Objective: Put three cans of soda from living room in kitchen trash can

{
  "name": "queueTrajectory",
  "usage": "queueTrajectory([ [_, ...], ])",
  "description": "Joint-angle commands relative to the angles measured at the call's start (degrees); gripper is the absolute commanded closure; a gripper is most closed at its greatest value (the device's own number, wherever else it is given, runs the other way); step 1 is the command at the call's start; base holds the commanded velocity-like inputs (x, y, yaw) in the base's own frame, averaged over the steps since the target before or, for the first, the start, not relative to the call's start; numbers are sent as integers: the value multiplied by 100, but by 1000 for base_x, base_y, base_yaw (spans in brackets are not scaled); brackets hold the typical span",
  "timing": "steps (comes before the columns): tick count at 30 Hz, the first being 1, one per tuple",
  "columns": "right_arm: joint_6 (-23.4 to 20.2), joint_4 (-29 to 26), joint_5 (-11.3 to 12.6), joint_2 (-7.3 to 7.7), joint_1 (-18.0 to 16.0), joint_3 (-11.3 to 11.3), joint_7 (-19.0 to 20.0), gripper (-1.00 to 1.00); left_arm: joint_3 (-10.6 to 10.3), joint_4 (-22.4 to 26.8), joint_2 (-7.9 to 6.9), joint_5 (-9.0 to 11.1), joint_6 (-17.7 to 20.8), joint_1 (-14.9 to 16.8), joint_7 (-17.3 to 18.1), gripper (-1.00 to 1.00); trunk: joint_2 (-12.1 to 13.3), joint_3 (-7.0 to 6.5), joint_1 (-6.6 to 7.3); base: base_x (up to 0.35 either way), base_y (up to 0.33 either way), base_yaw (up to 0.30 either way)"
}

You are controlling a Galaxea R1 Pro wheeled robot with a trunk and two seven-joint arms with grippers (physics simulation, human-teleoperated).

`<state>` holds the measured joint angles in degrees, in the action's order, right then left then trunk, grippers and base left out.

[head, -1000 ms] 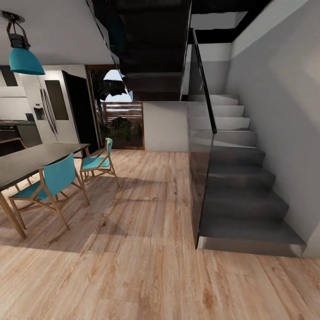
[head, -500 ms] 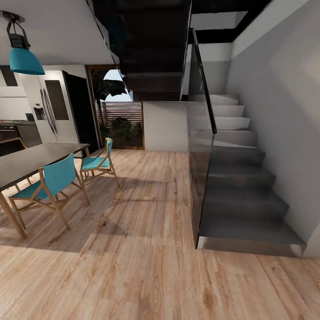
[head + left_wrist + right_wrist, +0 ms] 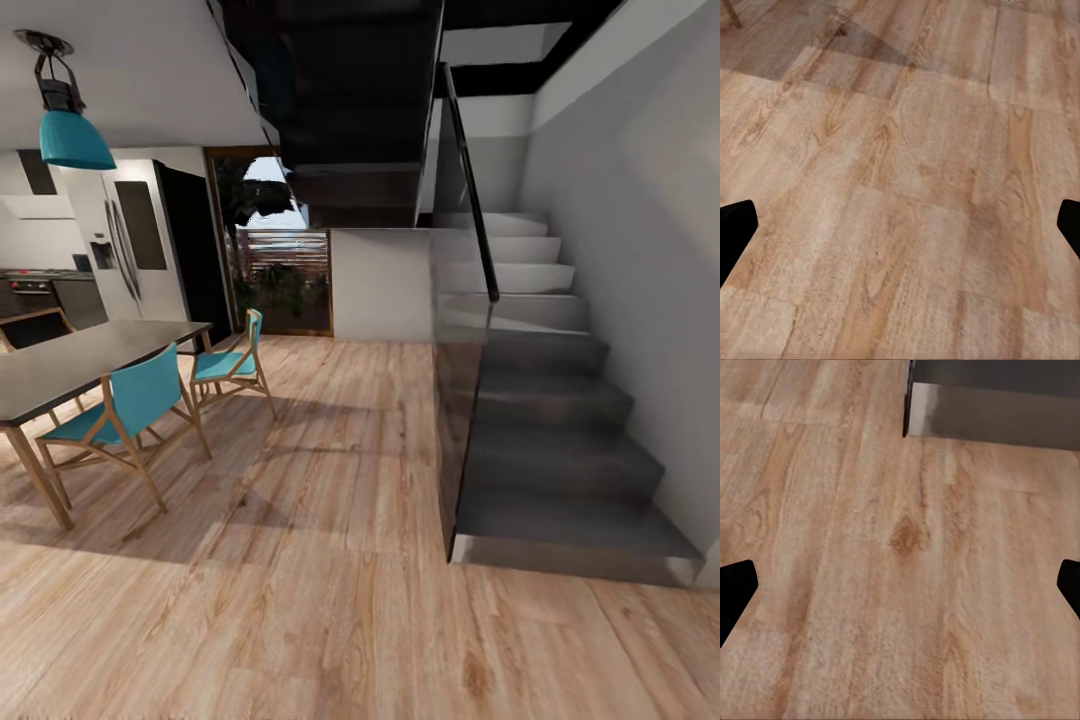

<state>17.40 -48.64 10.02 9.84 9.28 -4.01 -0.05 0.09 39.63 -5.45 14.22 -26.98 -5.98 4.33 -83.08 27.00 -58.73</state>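
The soda cans and the trash can are out of view. In the left wrist view my left gripper (image 3: pixel 900 225) is open, its black fingertips (image 3: pixel 735 229) far apart at the picture's edges, with bare wooden floor between them. My right gripper (image 3: pixel 900 585) is open too, its fingertips (image 3: pixel 735 589) spread wide over wooden floor near the bottom step of the staircase (image 3: pixel 997 405). Neither gripper holds anything.
A dark dining table (image 3: pixel 60 365) with two teal chairs (image 3: pixel 130 410) (image 3: pixel 232 362) stands at the left. A grey staircase (image 3: pixel 560 440) with a glass balustrade (image 3: pixel 460 400) fills the right. A fridge (image 3: pixel 125 250) and a glass door (image 3: pixel 285 270) lie beyond, across open wood floor (image 3: pixel 330 560).
The whole head picture has shifted slightly to the right, so the camera has turned a little to the left. Nothing in the room itself has moved.
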Motion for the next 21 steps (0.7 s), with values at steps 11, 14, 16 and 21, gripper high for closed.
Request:
queueTrajectory([
  [11,2,10,0,0,-2,-3,-10,-100,0,-6,0,-5,-13,0,-2,-100,0,0,0,0,0,236],
  [14,1,11,0,0,0,-3,-11,-100,0,-3,0,-5,-15,0,-2,-100,0,0,0,0,0,245],
  [16,1,12,0,0,-2,-3,-12,-100,0,-1,0,-2,-16,0,-2,-100,0,0,0,0,0,245],
  [21,0,13,0,-1,-4,-3,-12,-100,0,1,0,1,-17,0,-2,-100,0,0,0,0,0,246],
])
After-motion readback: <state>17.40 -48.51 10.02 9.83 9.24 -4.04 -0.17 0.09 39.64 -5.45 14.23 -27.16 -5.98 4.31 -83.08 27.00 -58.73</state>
